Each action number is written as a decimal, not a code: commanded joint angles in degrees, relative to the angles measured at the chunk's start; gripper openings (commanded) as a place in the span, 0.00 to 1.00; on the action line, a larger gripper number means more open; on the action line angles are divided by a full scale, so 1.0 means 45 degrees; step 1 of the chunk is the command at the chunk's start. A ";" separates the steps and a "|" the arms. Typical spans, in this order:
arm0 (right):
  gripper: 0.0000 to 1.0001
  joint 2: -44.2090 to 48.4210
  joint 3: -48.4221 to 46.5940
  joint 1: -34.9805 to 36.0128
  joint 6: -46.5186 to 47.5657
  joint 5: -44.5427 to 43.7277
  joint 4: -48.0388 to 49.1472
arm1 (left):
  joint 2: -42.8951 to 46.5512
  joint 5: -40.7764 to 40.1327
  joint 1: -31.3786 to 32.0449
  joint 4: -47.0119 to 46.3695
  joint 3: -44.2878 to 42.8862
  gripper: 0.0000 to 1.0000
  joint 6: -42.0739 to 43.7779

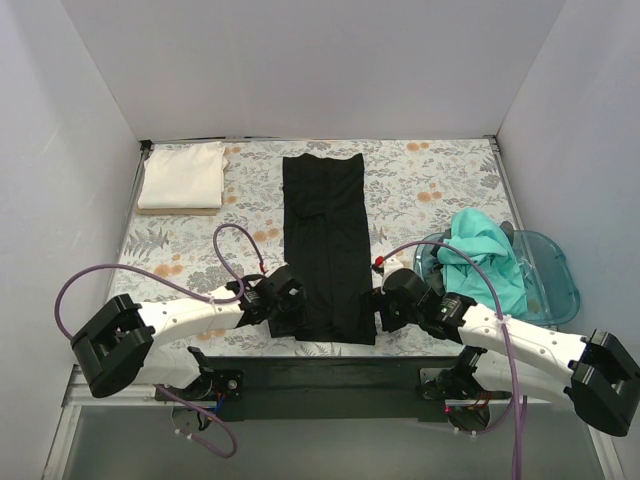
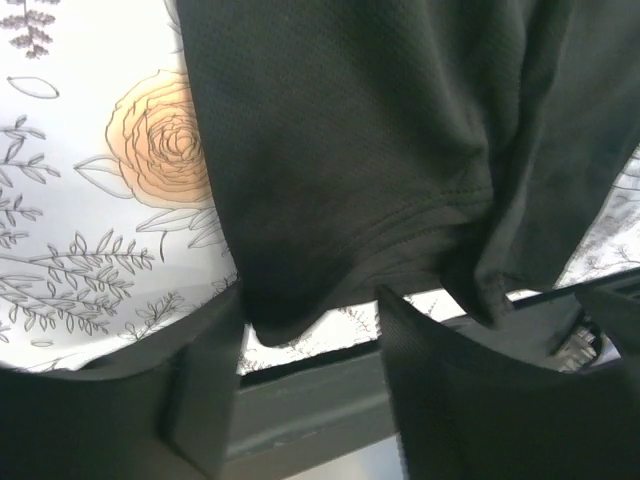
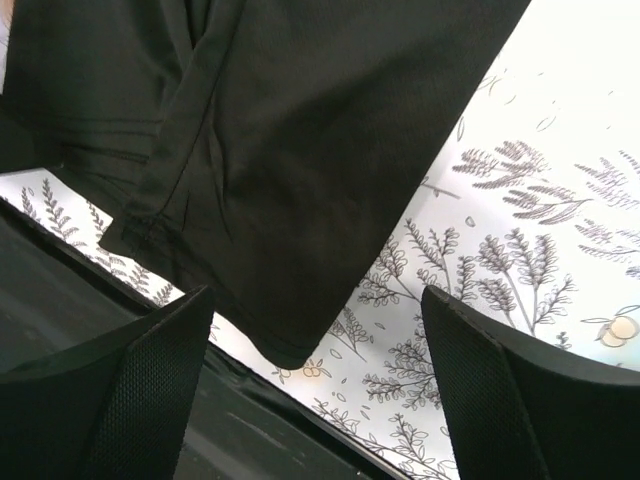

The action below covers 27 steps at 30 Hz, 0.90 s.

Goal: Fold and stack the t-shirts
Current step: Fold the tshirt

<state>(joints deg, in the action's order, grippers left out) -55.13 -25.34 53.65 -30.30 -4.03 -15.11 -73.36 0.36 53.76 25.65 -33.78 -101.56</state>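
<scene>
The black t-shirt (image 1: 324,240) lies folded into a long strip down the middle of the floral table cover (image 1: 420,195). My left gripper (image 1: 290,315) is open at its near left corner; in the left wrist view the hem corner (image 2: 275,325) lies between the jaws (image 2: 310,330). My right gripper (image 1: 378,310) is open at the near right corner; that corner (image 3: 290,345) lies between its fingers. The white t-shirt (image 1: 183,175) lies folded at the far left. The teal t-shirt (image 1: 485,255) is heaped in the blue bin.
The translucent blue plastic bin (image 1: 555,275) stands at the right. The table's dark near edge (image 1: 330,375) runs close to both grippers. White walls close in the table on three sides.
</scene>
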 commanded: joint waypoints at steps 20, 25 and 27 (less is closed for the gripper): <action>0.62 -0.0678 0.1101 -0.0008 -0.0785 0.3883 0.0467 | -0.0005 -0.0432 0.0222 0.1899 0.0378 0.00 -0.0674; 0.57 -0.0678 0.1217 -0.0008 -0.0824 0.4334 0.0741 | -0.0025 -0.0295 0.0222 0.1683 0.0378 0.00 -0.0654; 0.45 -0.0736 0.1257 -0.0008 -0.0824 0.4237 0.0839 | 0.0013 -0.0179 0.0261 0.1508 0.0436 0.00 -0.0752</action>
<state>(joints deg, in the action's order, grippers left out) -57.87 -20.71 53.60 -33.45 13.69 -11.77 -73.49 -1.15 54.24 30.98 -33.50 -104.42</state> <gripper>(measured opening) 0.486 0.026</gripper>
